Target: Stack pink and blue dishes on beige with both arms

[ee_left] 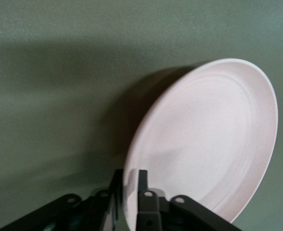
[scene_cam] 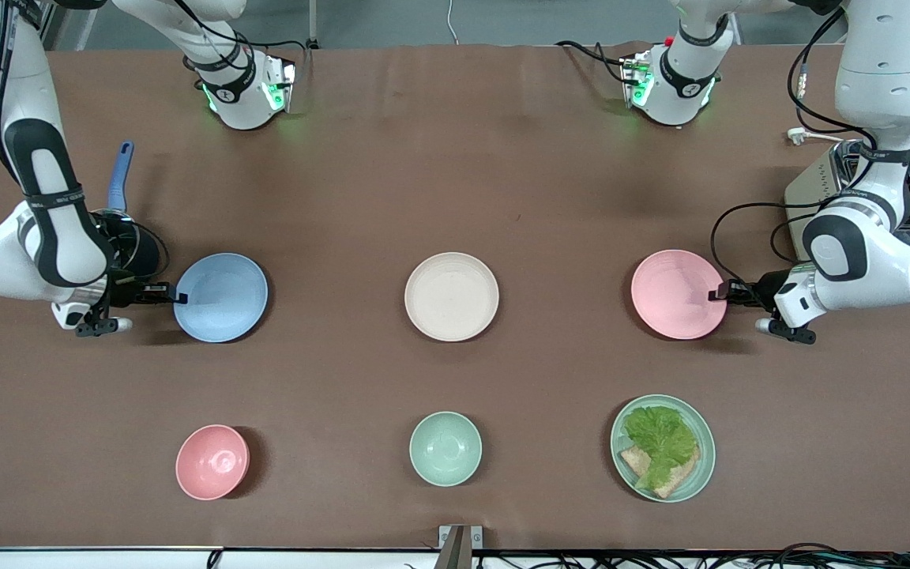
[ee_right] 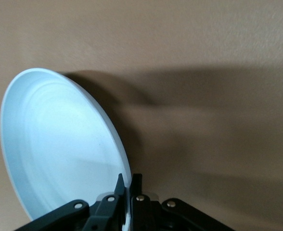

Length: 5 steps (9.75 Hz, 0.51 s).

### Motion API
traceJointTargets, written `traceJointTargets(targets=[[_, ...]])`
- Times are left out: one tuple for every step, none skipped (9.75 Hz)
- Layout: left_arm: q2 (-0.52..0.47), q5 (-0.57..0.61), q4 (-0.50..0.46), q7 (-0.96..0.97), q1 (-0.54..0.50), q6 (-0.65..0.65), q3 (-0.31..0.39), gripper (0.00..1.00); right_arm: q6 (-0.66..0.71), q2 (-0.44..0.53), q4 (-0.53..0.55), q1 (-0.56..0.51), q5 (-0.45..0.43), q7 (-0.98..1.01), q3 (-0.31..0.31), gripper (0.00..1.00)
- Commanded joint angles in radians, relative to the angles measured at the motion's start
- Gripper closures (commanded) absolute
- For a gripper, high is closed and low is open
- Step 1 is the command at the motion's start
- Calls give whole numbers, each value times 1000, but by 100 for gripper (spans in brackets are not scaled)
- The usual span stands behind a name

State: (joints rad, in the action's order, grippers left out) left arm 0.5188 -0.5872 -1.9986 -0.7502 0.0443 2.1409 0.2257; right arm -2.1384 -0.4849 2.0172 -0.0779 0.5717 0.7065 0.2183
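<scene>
Left end effector (scene_cam: 714, 295) closing on pink plate (scene_cam: 678, 294) rim; right end effector (scene_cam: 180, 298) clamped on blue plate (scene_cam: 220, 297) rim. Beige plate (scene_cam: 452, 296) between, bare. Green plate (scene_cam: 700, 474) holding lettuce (scene_cam: 660, 438), bread (scene_cam: 638, 462).

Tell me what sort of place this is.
Probably a robotics lab staged as a kitchen table: a brown-covered table, pastel plates such as the beige plate, a green plate with lettuce and bread, and a toaster.

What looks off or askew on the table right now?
Nothing stands out. The left gripper is closing on the pink plate's rim and the right gripper pinches the blue plate's; the beige plate sits bare between them. No spills or damage.
</scene>
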Motion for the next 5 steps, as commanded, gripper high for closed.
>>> traceJointTargets(targets=[[-8,-11,15,-18,5,8,-3,100,221,60,-125,44,-27,-126,64,99],[-58,-11,17,-3,8,4,-14,100,341,71,-223,50,-92,-239,68,99],[-119,-11,17,41,8,-36,-38,100,458,74,-327,61,-137,-348,65,99],[-173,-8,18,122,8,-59,-95,100,545,72,-422,81,-151,-422,65,99],[-207,-7,23,234,9,-59,-183,100,607,72,-484,108,-154,-485,64,99]])
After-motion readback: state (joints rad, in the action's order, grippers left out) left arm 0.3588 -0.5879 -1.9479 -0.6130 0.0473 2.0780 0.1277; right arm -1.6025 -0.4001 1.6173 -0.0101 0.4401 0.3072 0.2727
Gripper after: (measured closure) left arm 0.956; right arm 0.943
